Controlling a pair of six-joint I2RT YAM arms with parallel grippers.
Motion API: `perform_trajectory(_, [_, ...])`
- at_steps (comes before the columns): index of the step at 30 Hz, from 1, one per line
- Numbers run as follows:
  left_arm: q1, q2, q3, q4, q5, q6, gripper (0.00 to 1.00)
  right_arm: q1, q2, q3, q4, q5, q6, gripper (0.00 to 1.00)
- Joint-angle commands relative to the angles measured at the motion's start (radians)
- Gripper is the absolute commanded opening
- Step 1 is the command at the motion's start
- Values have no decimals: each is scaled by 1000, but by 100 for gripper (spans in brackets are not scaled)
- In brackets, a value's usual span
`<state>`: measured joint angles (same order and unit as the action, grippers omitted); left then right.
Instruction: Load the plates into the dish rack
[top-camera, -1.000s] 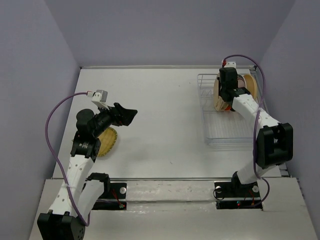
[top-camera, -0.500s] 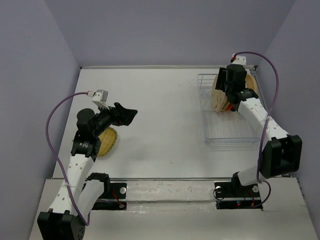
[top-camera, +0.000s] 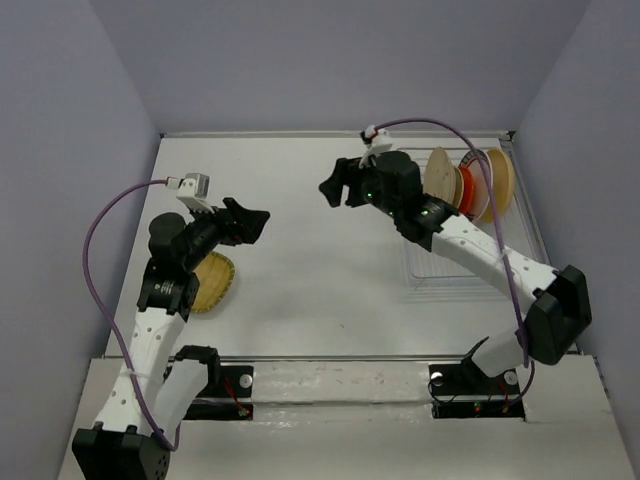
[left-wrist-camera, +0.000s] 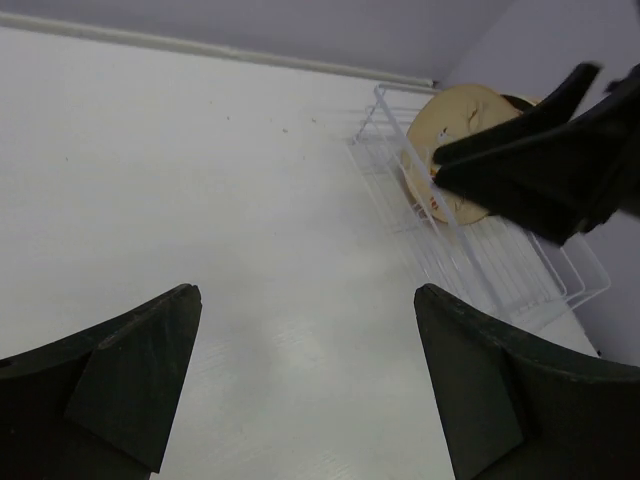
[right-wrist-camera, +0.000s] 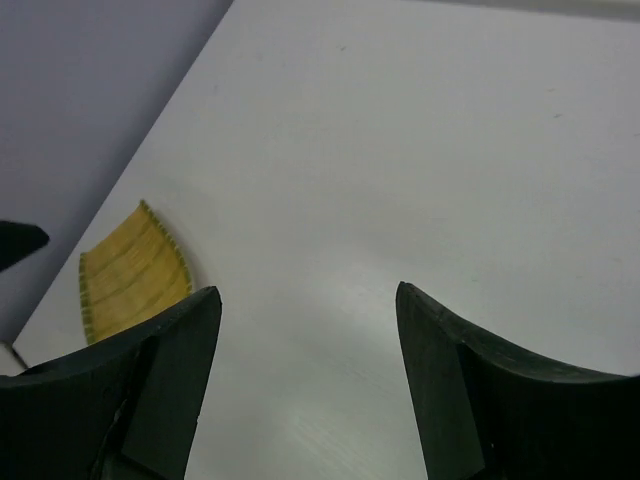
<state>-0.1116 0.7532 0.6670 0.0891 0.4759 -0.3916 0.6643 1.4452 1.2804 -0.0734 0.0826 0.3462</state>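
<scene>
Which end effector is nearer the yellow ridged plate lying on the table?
Left. The left end effector hangs just past the yellow ridged plate, on its far side; the right end effector is mid-table, well off to the plate's right.

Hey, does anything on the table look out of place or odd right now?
Only the yellow ridged plate: it lies flat at the left, far from the dish rack, where the other plates stand upright. Nothing looks spilled or broken.
</scene>
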Motion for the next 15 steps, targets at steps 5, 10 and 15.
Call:
perform_trajectory(5, [-3,-141,195,29,-207,19,99,224,383,141,270,-233,256,77])
perform_trajectory(10, [-3,-198,77,52,-351,62,99,317,591,183,365,-230,434,72])
perform_trajectory(15, [-2,-189,71,37,-370,86,99,397,701,252,365,-201,487,70])
